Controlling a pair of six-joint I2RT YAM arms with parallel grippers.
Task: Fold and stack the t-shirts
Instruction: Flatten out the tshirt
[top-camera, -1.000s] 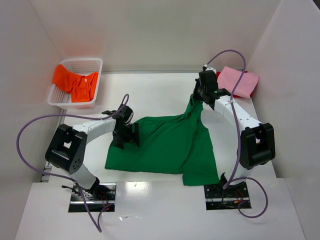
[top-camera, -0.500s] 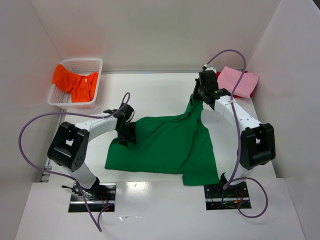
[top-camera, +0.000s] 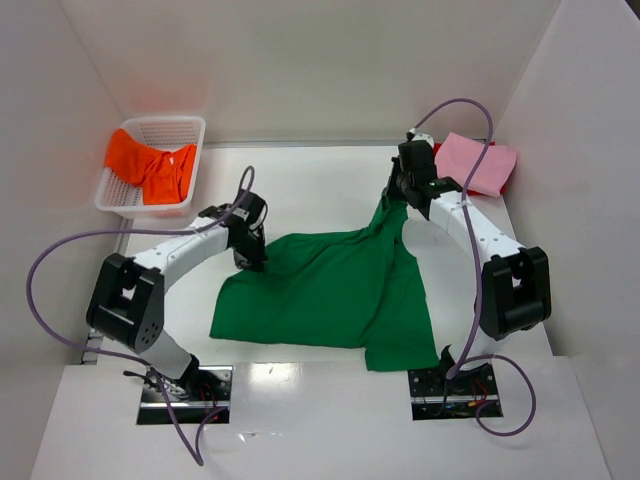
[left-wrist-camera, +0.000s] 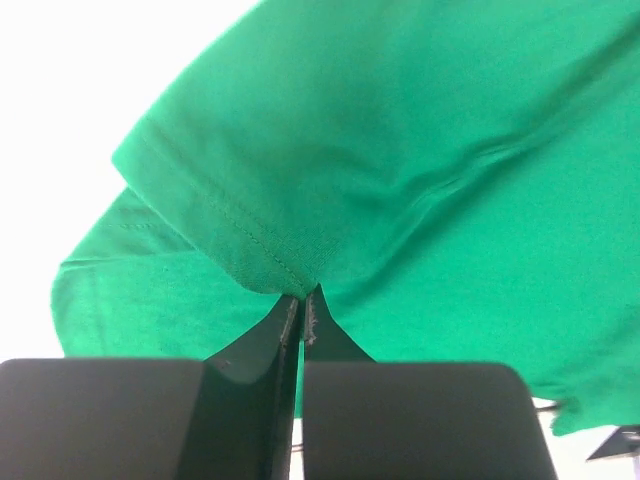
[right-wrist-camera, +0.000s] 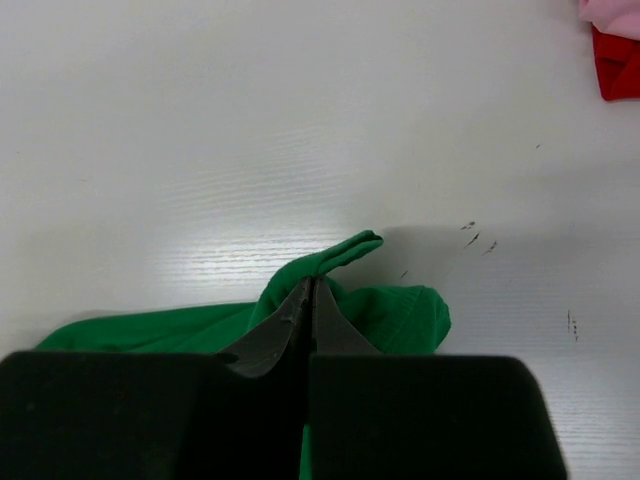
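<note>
While white walls (top-camera: 300, 60) enclose the surface (top-camera: 320, 185), the green t-shirt (top-camera: 330, 295) lies spread there, left gripper (top-camera: 251, 262) and right gripper (top-camera: 393, 200) fingers clamped on it. A pink shirt (top-camera: 478, 165) mostly hides a red shirt (right-wrist-camera: 615, 65).

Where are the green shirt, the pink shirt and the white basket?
green t-shirt (top-camera: 330, 295), top view, middle of its spread-out body.
pink t-shirt (top-camera: 478, 163), top view, middle of the folded cloth.
white basket (top-camera: 165, 128), top view, its far mesh wall.

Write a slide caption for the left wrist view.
Left wrist view: left jaws shut on the hemmed edge of the green t-shirt, white table behind.
</note>
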